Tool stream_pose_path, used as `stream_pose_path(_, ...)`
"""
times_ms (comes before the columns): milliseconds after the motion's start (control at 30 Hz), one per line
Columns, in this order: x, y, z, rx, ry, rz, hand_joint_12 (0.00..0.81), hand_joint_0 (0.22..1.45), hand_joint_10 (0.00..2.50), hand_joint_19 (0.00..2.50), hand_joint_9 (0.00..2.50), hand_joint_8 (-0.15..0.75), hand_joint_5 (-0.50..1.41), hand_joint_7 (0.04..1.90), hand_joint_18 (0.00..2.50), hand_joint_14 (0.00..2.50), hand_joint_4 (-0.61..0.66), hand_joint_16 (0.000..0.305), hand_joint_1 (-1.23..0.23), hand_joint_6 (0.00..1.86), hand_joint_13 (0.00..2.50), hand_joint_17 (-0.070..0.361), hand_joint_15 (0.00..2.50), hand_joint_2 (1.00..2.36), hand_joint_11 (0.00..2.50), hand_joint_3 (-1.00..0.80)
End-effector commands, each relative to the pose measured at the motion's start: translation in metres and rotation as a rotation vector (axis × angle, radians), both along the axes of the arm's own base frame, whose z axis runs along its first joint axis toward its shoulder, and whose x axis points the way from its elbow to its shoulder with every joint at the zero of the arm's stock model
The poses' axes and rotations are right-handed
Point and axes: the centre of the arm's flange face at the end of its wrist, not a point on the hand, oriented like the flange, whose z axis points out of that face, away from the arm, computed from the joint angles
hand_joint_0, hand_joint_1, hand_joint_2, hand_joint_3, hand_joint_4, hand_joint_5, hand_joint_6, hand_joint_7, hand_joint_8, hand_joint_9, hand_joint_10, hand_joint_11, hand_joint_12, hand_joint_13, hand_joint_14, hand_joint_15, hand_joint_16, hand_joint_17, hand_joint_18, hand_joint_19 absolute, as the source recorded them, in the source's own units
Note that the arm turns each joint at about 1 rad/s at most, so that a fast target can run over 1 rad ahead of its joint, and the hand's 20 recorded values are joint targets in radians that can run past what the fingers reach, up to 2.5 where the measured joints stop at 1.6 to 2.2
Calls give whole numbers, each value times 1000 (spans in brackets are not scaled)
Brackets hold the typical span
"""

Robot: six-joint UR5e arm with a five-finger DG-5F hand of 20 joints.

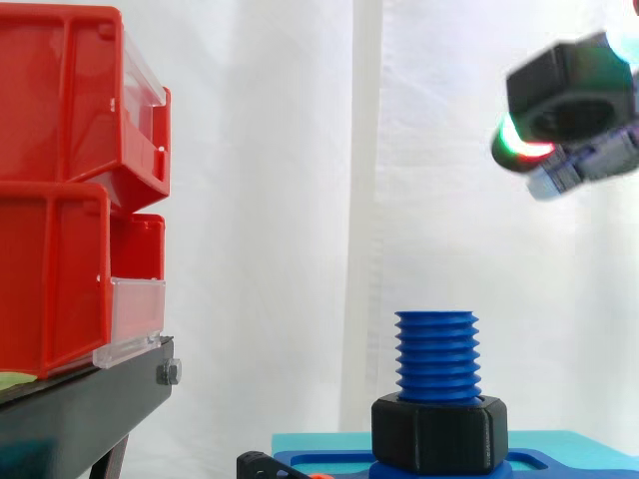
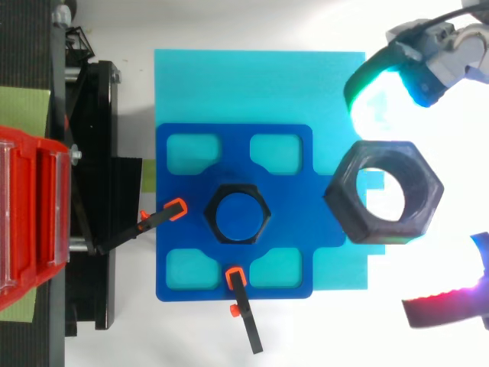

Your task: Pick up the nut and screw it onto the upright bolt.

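Bins [image 1: 60,130] left of bolt [image 1: 436,354]; nut [image 2: 345,195] above-right of bolt, apparently between fingers [image 2: 439,310].

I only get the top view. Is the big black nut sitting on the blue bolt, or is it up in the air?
Observer: Up in the air. From the side, the nut hangs well above the top of the bolt, gripped by the hand.
Operator: Is it held flat?
Observer: No. It looks tilted, with the edge nearer the bolt lower.
Operator: There's a black ring around the bolt. How much bolt pokes out of it?
Observer: That's a second nut, low at the bolt's foot near the base plate. Several bare blue threads rise above it.
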Motion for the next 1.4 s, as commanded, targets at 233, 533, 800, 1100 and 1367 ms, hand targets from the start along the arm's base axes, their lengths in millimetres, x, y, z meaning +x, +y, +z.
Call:
stream_pose_path(233,25,-1,-9,-73,-42,78,277,526,0,0,509,267,-189,1181,192,0,241,22,-670,501,485,50,0,1000,0,-500)
stream_pose_path(533,46,-1,-34,-67,-38,121,276,525,0,0,511,267,-187,1183,186,0,237,22,-665,501,484,50,0,1000,0,-500)
stream_pose_path(800,60,-13,-48,-68,-60,127,275,527,0,0,512,267,-186,1180,186,0,239,22,-662,502,482,50,0,1000,0,-500)
stream_pose_path(1100,74,-25,-60,-76,-40,130,275,530,0,0,513,266,-185,1179,186,0,237,22,-660,501,482,50,0,1000,0,-500)
stream_pose_path(1367,76,-28,-69,-60,-40,136,275,531,0,0,512,266,-185,1175,186,0,237,22,-654,502,482,50,0,1000,0,-500)
